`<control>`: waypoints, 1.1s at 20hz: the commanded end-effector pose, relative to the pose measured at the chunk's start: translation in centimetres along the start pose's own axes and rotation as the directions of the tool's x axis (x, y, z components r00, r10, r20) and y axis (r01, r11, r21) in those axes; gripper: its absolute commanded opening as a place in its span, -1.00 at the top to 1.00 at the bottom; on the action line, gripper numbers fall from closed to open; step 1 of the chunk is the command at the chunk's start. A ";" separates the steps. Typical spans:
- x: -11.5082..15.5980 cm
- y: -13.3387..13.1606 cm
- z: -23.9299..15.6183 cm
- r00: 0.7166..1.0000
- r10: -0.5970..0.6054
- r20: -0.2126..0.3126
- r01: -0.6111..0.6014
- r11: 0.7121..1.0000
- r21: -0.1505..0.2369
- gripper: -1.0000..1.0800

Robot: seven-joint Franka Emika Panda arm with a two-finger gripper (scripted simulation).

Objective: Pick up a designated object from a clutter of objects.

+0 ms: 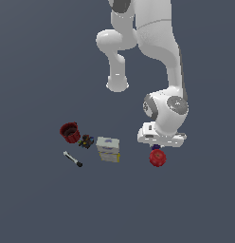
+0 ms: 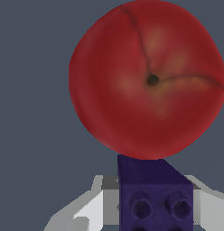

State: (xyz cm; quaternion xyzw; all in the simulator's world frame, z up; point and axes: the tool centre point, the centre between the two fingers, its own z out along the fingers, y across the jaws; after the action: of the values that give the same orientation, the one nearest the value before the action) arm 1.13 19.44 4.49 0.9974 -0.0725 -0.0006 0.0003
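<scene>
tool point(image 2: 154, 212): sitting low over the worktop point(image 2: 32, 113), pale fingers point(image 2: 93, 205) flanking the purple block on both sides; whether the pads are actually pressing on it or just bracketing it, cannot tell from either view.
purple block point(image 2: 155, 191): lying between the fingers, studs facing the wrist camera; in the exterior view only a sliver is peeking out under the hand point(image 1: 156, 146). It appears to be touching the red ball, or sitting just beside it.
handling (judgement): looking like a small rigid plastic brick, so light, stiff, not fragile; smooth sides likely a bit slippery. Best hold: the two flat opposite side faces, centred, not across the studs.
risk (judgement): ball crowding the block's far edge, so a squeeze may be nudging it; ball would roll easily.
red ball point(image 2: 147, 79): filling the wrist view beyond the block, apple-like dimple and creases showing; in the exterior view it is resting just below the hand.
white-and-yellow box point(image 1: 108, 149): standing well apart, toward the exterior view's left.
farther clutter: dark multicoloured bit point(image 1: 85, 141), red cup point(image 1: 69, 132), black-and-white marker point(image 1: 72, 159), all further to the exterior view's left.
</scene>
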 end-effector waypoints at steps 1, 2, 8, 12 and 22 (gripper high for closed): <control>-0.1 0.2 -1.4 1.000 0.000 -0.001 0.000 1.000 0.001 1.00; -0.2 0.3 -2.0 1.000 0.000 -0.001 0.000 1.000 0.001 1.00; -0.8 1.0 -7.0 1.000 0.000 -0.001 0.000 1.000 0.001 1.00; -1.3 1.6 -11.4 1.000 0.000 -0.001 0.000 1.000 0.001 1.00; -2.4 2.9 -22.3 1.000 -0.001 -0.001 0.001 1.000 0.001 1.00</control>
State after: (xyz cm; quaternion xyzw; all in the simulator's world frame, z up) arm -1.37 17.07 25.29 0.9974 -0.0723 0.0004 -0.0003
